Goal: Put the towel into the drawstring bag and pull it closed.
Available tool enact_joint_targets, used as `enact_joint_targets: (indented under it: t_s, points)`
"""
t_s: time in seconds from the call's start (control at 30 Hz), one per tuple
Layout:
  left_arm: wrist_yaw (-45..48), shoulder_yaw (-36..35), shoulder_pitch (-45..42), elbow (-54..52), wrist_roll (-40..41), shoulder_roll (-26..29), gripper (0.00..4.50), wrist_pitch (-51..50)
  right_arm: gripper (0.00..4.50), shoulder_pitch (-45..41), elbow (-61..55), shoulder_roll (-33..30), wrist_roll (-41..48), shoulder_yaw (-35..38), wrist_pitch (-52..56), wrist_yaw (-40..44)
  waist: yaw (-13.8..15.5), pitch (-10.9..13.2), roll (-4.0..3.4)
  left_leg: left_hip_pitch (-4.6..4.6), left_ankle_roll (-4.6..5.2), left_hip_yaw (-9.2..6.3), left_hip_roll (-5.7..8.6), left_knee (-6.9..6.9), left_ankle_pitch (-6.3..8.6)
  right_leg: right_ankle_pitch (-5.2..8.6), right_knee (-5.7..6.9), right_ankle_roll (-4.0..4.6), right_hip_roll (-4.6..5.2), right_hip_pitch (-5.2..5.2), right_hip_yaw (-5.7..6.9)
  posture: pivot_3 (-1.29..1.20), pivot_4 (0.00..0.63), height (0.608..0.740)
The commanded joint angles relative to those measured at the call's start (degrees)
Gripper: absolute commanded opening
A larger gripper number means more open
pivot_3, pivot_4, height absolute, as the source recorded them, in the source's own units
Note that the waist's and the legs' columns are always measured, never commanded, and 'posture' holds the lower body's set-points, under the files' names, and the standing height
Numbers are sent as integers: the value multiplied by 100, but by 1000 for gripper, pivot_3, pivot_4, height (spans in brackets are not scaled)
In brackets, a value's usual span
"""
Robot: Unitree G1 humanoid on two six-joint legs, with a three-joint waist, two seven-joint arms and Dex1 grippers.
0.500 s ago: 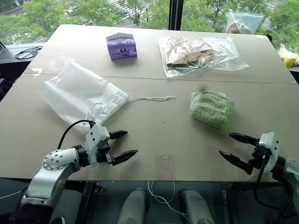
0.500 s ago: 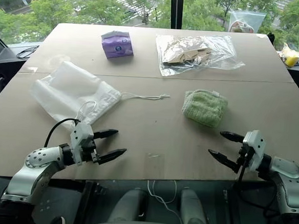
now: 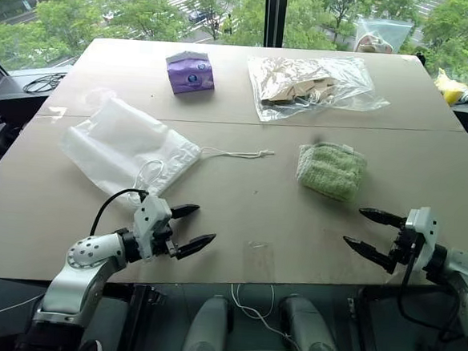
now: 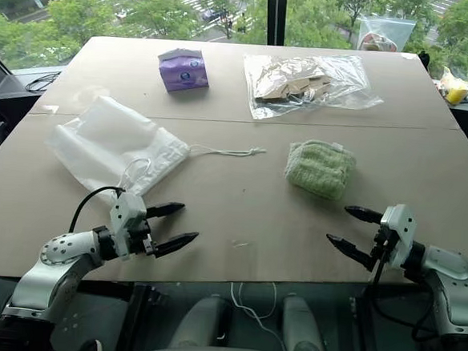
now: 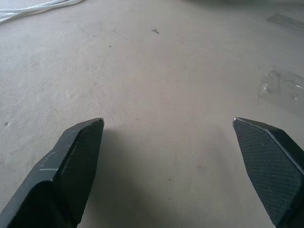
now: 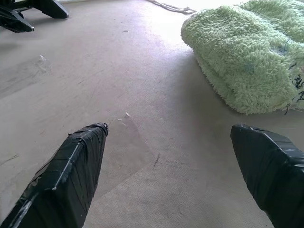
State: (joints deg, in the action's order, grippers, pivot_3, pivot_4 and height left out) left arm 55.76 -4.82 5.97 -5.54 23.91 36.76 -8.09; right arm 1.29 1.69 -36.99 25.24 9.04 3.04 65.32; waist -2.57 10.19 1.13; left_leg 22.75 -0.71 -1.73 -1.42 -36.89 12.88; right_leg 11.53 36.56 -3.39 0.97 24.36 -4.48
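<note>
The towel [image 3: 331,171] lies flat on the table [image 3: 240,200] on my right side, a folded green pad whose longer side runs roughly across my view. My right gripper [image 3: 371,231] hangs just inside the near edge of the table, its two fingers spread wide with nothing between them. They point in toward the middle of the table rather than at the towel, which sits beyond them and a little toward the centre. Through the right wrist camera the towel [image 6: 247,52] lies off to one side of the fingers, near but not touching.

My left gripper [image 3: 190,226] is also spread wide and empty, hovering at the near edge on my left. The bag [image 3: 127,146] lies just beyond it, flat and slanted, its gathered mouth turned toward the centre of the table. One cord [image 3: 237,153] trails from the mouth toward the towel, and another loops near my left fingers.

So the right arm is plainly nearer the towel and the left nearer the bag. I judge the first reach belongs to the right: swing the wrist outward and forward so the fingers straddle the towel's short side.
</note>
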Motion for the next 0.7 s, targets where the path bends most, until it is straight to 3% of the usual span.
enact_joint_targets:
  t_s: [0.03,0.43,0.7]
  points:
    - [-25,-73,167,107,-37,31,4500,-116,4446,-54,-61,-8,73,100,-94,4,-1,0,0,0,0,0,0,0,0,0,0,0,0,0,0,0,150,740]
    - [-158,-145,58,-39,156,-140,4500,-213,4446,16,-169,64,81,85,-105,-75,2,0,0,0,0,0,0,0,0,0,0,0,0,0,0,0,150,740]
    - [-1198,-352,196,-499,222,-932,4500,-332,4446,120,-766,321,134,-121,20,-266,20,0,0,2,0,-3,0,-5,0,0,2,0,0,-1,1,0,150,740]
